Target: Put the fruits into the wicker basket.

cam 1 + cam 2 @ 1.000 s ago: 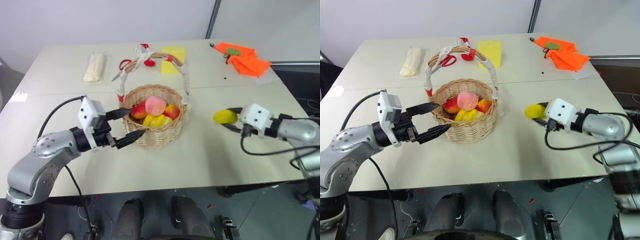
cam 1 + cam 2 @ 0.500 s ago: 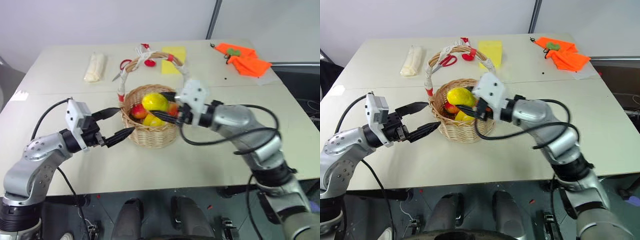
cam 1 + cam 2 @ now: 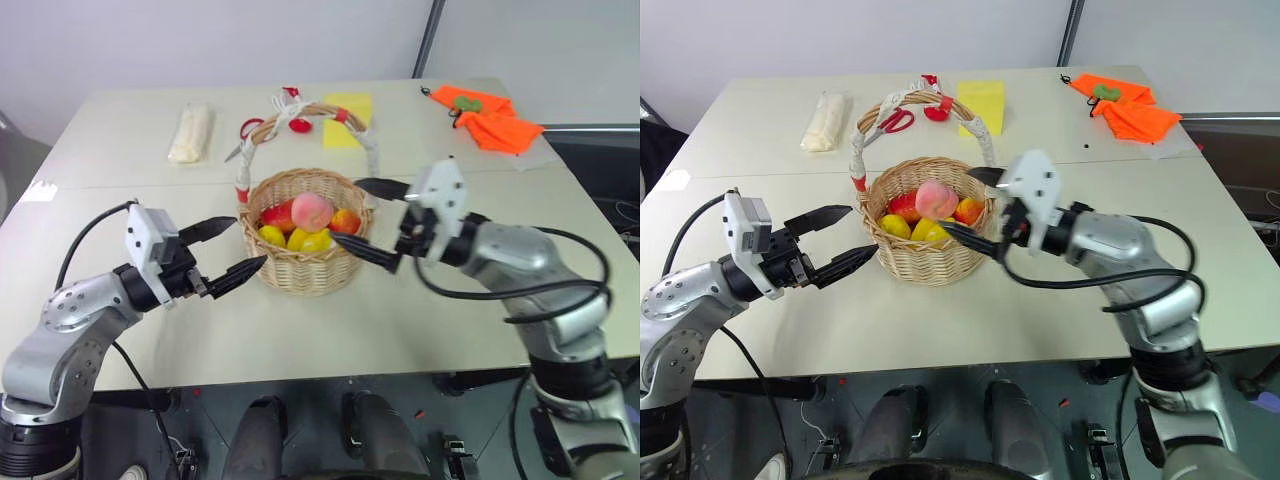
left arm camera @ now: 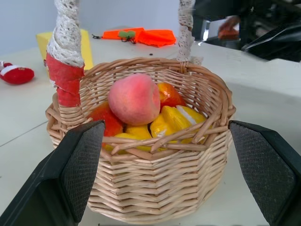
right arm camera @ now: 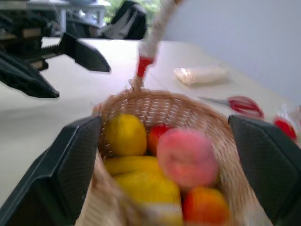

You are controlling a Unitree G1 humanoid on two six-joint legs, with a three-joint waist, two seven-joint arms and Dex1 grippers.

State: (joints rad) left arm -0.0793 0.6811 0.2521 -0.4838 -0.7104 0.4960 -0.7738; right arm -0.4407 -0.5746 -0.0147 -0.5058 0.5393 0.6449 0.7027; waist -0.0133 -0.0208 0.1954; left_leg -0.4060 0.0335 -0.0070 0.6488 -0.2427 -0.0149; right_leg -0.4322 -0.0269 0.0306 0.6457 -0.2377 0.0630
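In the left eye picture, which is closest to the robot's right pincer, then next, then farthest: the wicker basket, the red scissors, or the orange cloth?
1. The wicker basket, right beside the right pincer, at the table's middle.
2. The red scissors, behind the basket toward the far left.
3. The orange cloth, at the far right corner. It is only slightly farther than the scissors.
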